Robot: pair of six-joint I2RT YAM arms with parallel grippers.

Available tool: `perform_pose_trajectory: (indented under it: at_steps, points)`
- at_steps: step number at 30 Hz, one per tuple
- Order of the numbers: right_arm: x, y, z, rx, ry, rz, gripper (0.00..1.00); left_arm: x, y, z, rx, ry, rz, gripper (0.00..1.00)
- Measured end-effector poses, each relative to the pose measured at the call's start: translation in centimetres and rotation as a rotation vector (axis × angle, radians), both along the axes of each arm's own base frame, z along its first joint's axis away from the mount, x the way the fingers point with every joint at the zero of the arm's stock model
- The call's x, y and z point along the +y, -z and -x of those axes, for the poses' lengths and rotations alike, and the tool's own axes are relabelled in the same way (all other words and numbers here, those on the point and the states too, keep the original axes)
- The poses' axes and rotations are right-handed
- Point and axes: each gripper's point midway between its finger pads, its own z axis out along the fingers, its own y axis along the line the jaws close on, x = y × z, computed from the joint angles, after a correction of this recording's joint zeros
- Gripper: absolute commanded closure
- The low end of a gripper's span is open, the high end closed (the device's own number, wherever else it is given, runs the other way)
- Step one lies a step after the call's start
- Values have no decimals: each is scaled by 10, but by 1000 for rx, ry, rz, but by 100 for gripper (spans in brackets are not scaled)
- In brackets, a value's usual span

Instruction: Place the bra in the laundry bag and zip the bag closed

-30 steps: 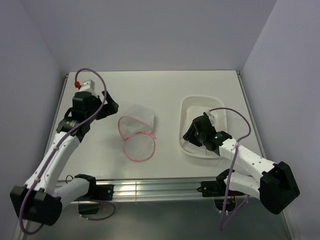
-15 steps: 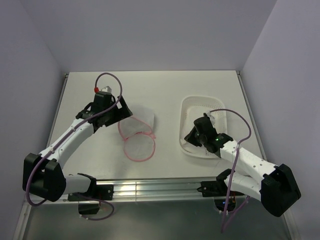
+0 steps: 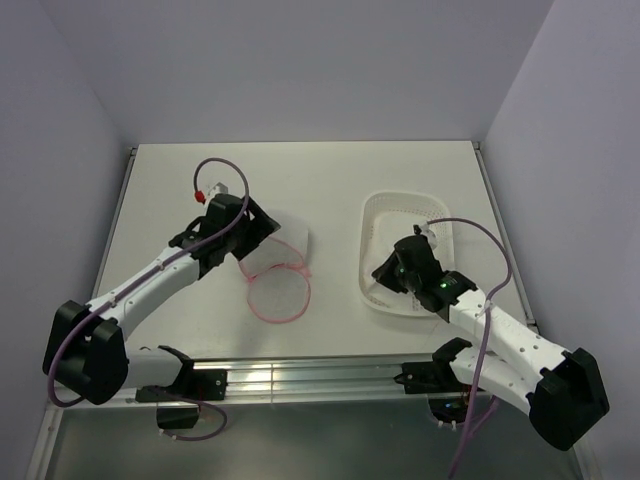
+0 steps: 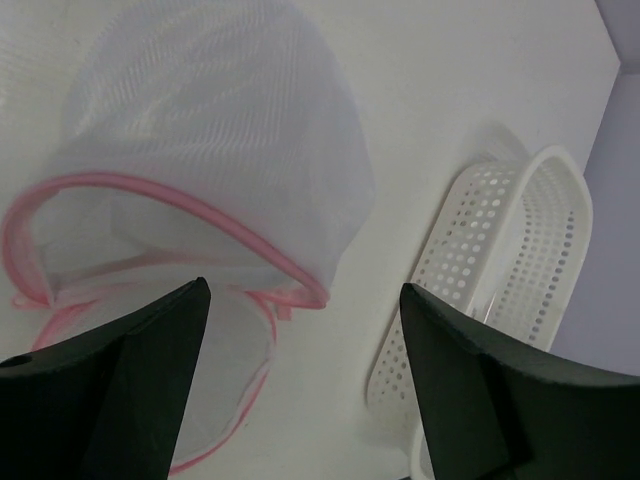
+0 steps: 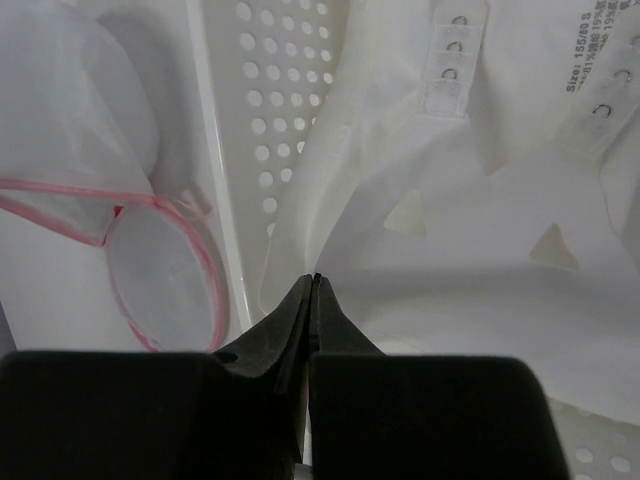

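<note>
Over round mesh laundry bag (image 4: pixel 220 150), left gripper (image 4: pixel 302 300) wide; right gripper (image 5: pixel 312 285) closed at bra (image 5: pixel 450 220).

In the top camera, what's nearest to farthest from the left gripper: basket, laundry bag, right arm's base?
1. laundry bag, right by the left gripper.
2. white basket, off to the right.
3. right arm's base, at the near right corner.

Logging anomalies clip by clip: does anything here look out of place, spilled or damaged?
Nothing stands out. The bag lies on its side, unzipped, with its round lid flopped open flat on the near side. The bra sits crumpled in the basket. No tear or spill shows.
</note>
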Motion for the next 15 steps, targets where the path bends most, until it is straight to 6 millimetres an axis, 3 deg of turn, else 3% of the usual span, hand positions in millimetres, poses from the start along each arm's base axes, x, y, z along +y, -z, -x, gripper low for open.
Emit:
perform_pose_trajectory:
  at_steps: [4,5,8,15]
  points:
    - [-4,-2,2,-4,8,7,100,-7,-1,0,-1,-42,21,31]
    - [-5,-3,3,-5,10,8,100,-9,1,-2,0,-53,26,38]
    - [-7,-3,5,-4,13,12,100,-11,11,-6,18,-82,23,47]
    - [-13,-3,10,3,21,31,100,-6,38,-7,63,-137,-8,51]
